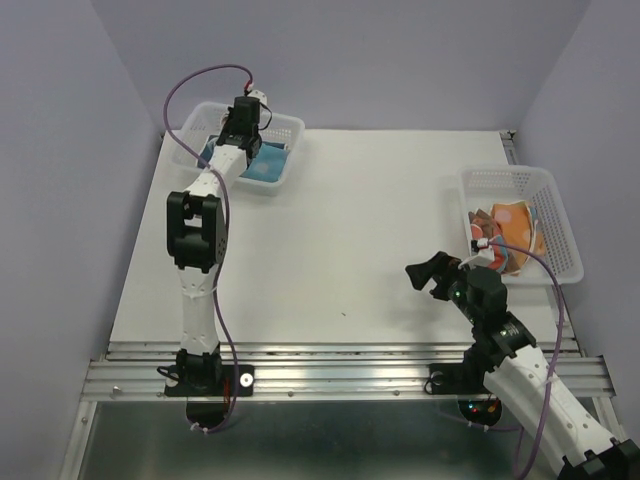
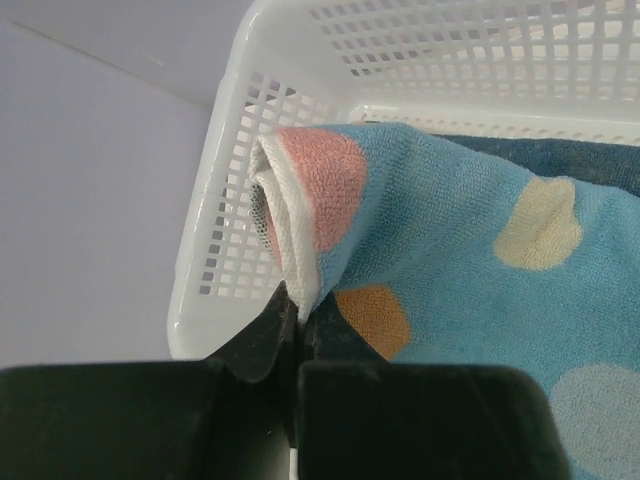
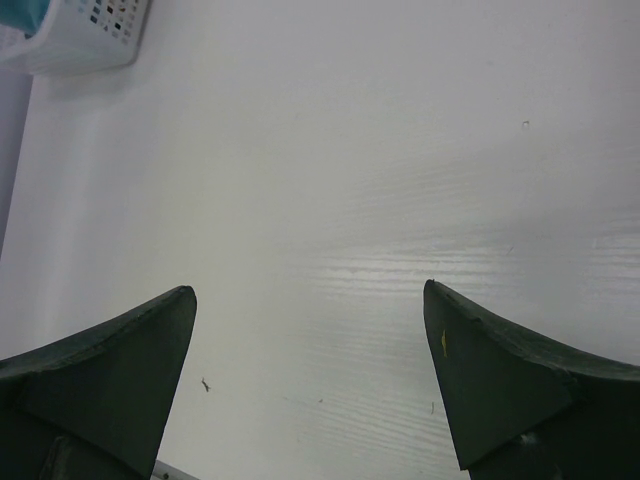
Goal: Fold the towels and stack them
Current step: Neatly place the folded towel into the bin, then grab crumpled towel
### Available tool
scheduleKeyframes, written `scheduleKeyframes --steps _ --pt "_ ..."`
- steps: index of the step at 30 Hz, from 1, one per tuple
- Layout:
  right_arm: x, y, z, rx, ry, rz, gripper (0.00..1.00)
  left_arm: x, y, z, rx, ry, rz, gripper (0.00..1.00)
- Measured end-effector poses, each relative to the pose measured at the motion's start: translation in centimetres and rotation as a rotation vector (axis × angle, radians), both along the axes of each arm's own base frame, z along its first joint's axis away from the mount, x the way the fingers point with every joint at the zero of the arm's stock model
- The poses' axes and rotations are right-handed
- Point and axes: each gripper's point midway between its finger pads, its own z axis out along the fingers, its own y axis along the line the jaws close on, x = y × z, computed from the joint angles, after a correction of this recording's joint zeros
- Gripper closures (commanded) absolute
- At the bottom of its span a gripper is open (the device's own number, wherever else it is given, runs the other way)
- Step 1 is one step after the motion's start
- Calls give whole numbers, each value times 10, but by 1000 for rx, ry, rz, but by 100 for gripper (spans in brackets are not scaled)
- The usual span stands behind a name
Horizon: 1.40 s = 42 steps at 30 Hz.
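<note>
The left gripper [image 2: 296, 322] pinches the white-hemmed edge of the light blue dotted towel [image 2: 450, 220], directly ahead of its fingertips inside the white mesh basket [image 2: 225, 190]; the right gripper [image 3: 310, 300] stands spread above the table [image 3: 330, 150].

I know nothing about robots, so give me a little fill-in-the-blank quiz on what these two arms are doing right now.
1. The left gripper is shut on the edge of a light ____ dotted towel.
2. That towel's white mesh basket stands at the far ____ corner of the table.
3. The right gripper hangs over the table with its jaws ____.
Missing words: blue; left; open.
</note>
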Motion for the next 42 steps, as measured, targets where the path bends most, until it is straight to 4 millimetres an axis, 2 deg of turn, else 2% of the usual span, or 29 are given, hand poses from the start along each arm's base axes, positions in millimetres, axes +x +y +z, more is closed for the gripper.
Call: scheduleKeyframes --steps 6,7,9,10,17,22,24,26,27,28,30,31,33,34,36,38,40,42 --pt "0 0 0 0 0 -2 0 8 13 -20 -10 7 27 100" --pt "0 0 0 0 0 -2 0 8 15 -21 -10 8 30 90" --pt "0 0 0 -1 0 -2 0 7 25 -24 -5 19 41 40" --pt "0 0 0 -1 0 -2 0 7 27 -24 -11 16 47 1" --pt "0 -2 4 -16 -6 1 0 4 39 -18 -10 19 88 1" --pt "5 3 21 -5 -21 14 0 5 23 18 -101 -54 94 1" --pt "9 5 28 -10 -13 14 0 -2 6 43 -180 -96 67 1" --pt "22 1 46 -30 -10 -27 0 -11 -18 74 -271 -156 25 1" --pt "29 -1 53 -39 -8 -51 0 -24 -38 103 -361 -214 -14 1" --pt "37 -7 57 -58 2 -97 0 -36 -55 120 -445 -257 -46 1" --pt "59 -19 70 -105 17 -203 0 -75 -82 156 -576 -326 -113 1" --pt "66 -24 69 -136 44 -242 0 -106 -102 178 -662 -372 -170 1" --pt "80 -37 68 -204 99 -319 0 -165 -132 202 -802 -446 -275 1" --pt "91 -45 64 -255 144 -365 0 -182 -142 202 -841 -453 -307 1" --pt "99 -64 56 -320 219 -430 0 -227 -169 190 -929 -425 -389 1" --pt "105 -103 50 -381 302 -552 0 -247 -181 173 -992 -408 -411 1" --pt "96 -142 46 -449 386 -675 0 -261 -188 133 -1018 -335 -394 1" --pt "82 -171 43 -512 448 -769 0 -270 -194 78 -1004 -223 -355 1"
